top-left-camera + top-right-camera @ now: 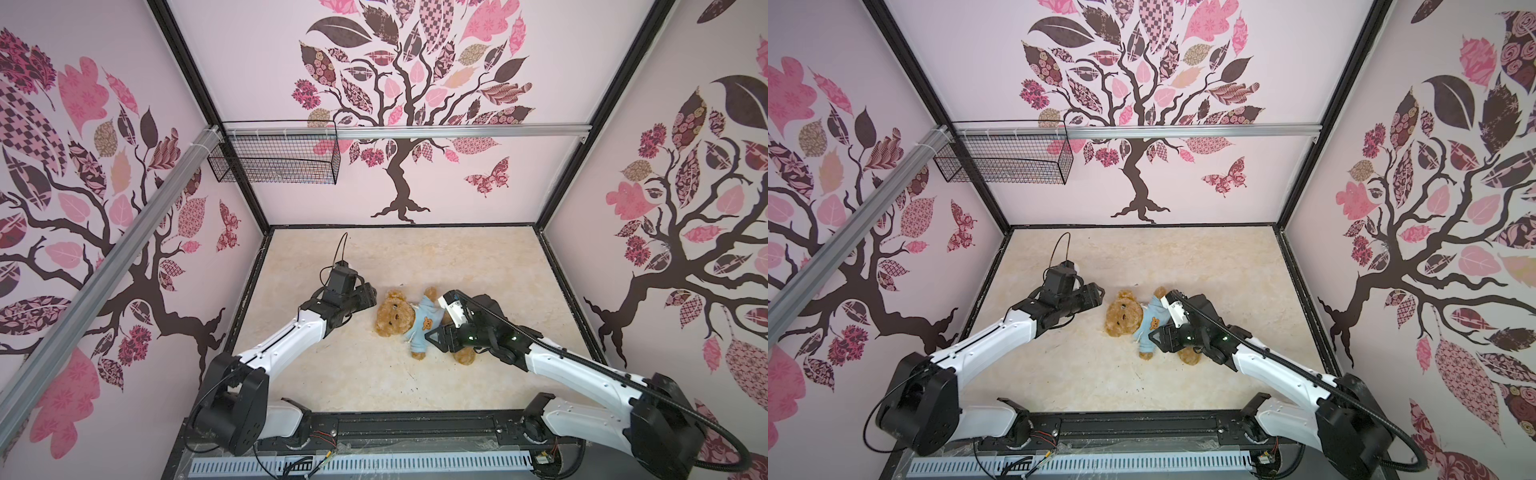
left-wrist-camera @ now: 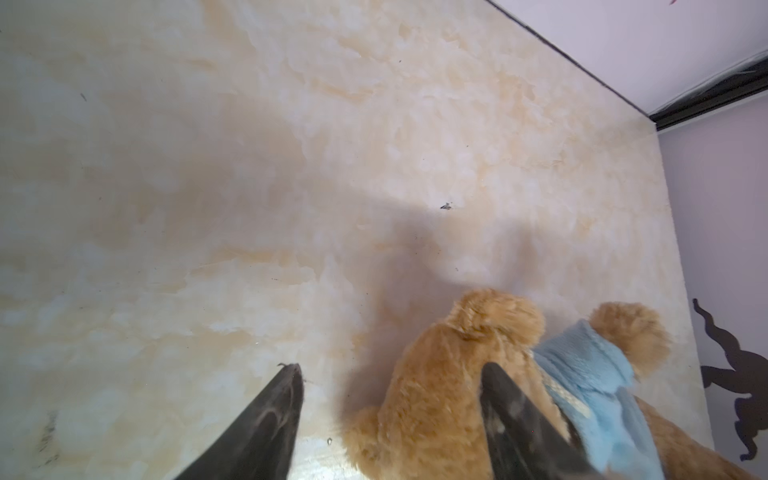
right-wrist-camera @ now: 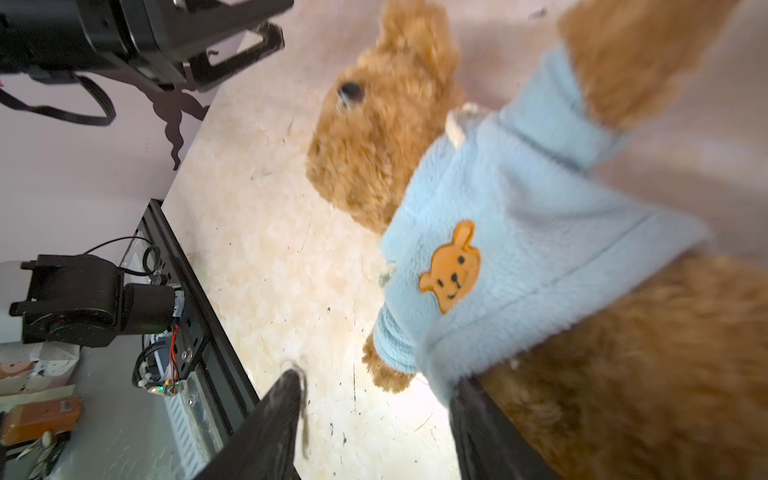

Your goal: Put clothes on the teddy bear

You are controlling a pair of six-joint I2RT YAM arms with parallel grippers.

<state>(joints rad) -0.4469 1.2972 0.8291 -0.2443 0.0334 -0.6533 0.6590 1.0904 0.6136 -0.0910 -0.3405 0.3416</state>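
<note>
though both jaws gape empty, the golden-brown plush teddy bear [image 1: 392, 318] lies on the cream marbled table [image 1: 457, 266] between left gripper [image 2: 390, 368] and right gripper [image 3: 378, 378], which could snag its light-blue fleece hoodie [image 3: 519, 216].

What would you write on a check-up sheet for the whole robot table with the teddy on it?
Surface: cream marbled table, a few dark specks.
Job's things: teddy bear lies on its back, head toward the left arm, wearing the blue hoodie, both paws out of the sleeves.
Clutter: nothing seen.
Grippers: left gripper open beside the bear's head; right gripper open at the hoodie's hem.
Cables: thin black loop above the left wrist; black hose along the right arm.
Surroundings: walls with tree pictures; wire basket hanging on the back rail.
</note>
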